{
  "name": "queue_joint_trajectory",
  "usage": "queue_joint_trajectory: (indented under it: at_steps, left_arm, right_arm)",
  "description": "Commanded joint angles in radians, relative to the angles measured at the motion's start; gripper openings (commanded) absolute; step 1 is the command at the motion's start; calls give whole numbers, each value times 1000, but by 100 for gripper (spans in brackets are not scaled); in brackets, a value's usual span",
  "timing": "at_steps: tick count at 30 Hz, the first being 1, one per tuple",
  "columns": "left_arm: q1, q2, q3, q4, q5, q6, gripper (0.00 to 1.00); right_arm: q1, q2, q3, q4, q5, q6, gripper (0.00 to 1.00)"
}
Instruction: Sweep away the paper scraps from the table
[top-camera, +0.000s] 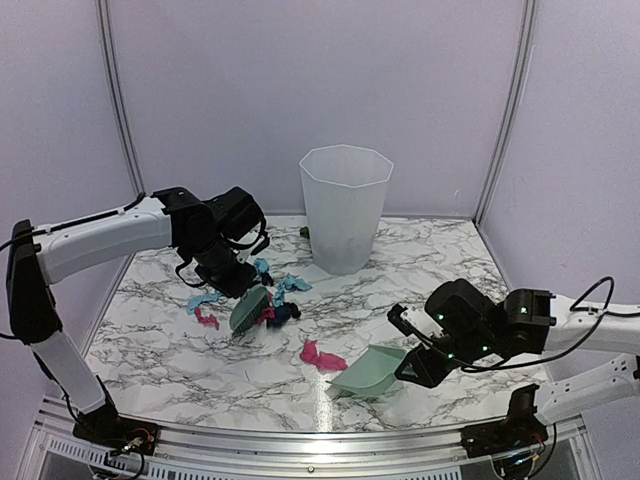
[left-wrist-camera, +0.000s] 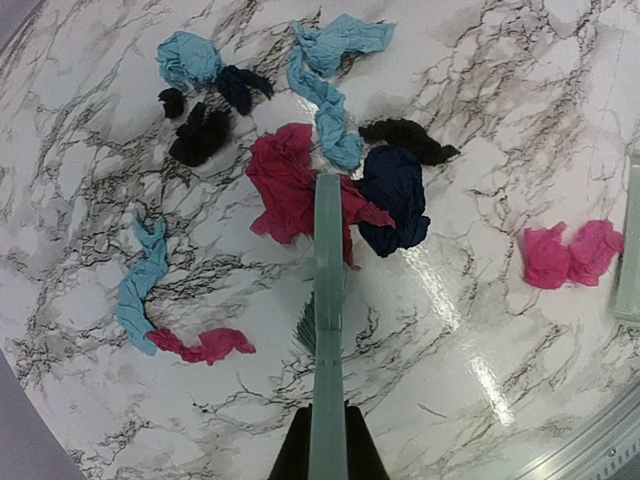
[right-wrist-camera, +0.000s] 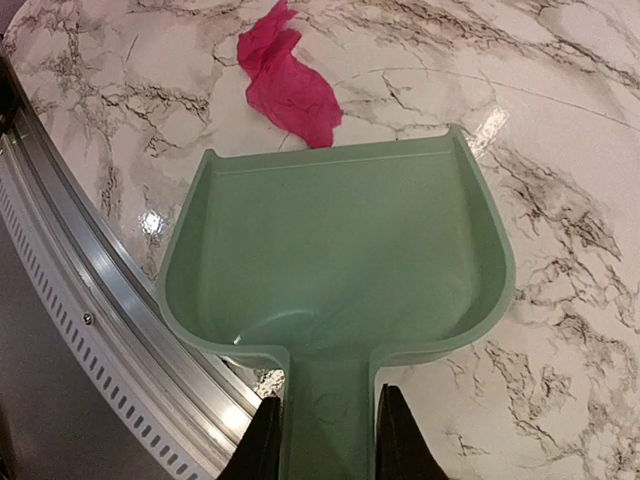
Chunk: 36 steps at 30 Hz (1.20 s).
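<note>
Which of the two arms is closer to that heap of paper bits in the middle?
Left. The left gripper hangs just beside the heap, its brush reaching into it. The right gripper sits apart at the front right, holding the dustpan.

White table (top-camera: 450, 270) was veined grey-black, paper scraps (left-wrist-camera: 290, 185) were magenta, light blue and seemingly navy-black, dustpan (right-wrist-camera: 340, 260) and brush (left-wrist-camera: 328, 300) were mint-green

I see a marbled worktop (top-camera: 160, 350) carrying clustered paper scraps (top-camera: 283, 313), one stray pink scrap (top-camera: 322, 355), and a bin (top-camera: 345, 205).
</note>
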Motion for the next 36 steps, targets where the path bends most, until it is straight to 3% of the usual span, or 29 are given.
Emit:
queue_joint_trajectory:
  at_steps: [1,8,21,27,36]
  left_arm:
    - [-33,-52,-28,-8,144,-30,0]
    - [-62,-148,-26,-14,218,-161,0]
    - [-59,-199,40,-119,15,-197,0]
    - [-60,-137,46,-114,-27,-188,0]
    - [-60,-15,78,-69,-22,-119,0]
  right_arm:
    - [11,66,-7,103,3,-35,0]
    - [13,138,8,191,2,-105,0]
    - [74,84,15,130,-13,-105,0]
    - [82,66,-11,140,30,-59,0]
    - [142,175,-2,227,100,-52,0]
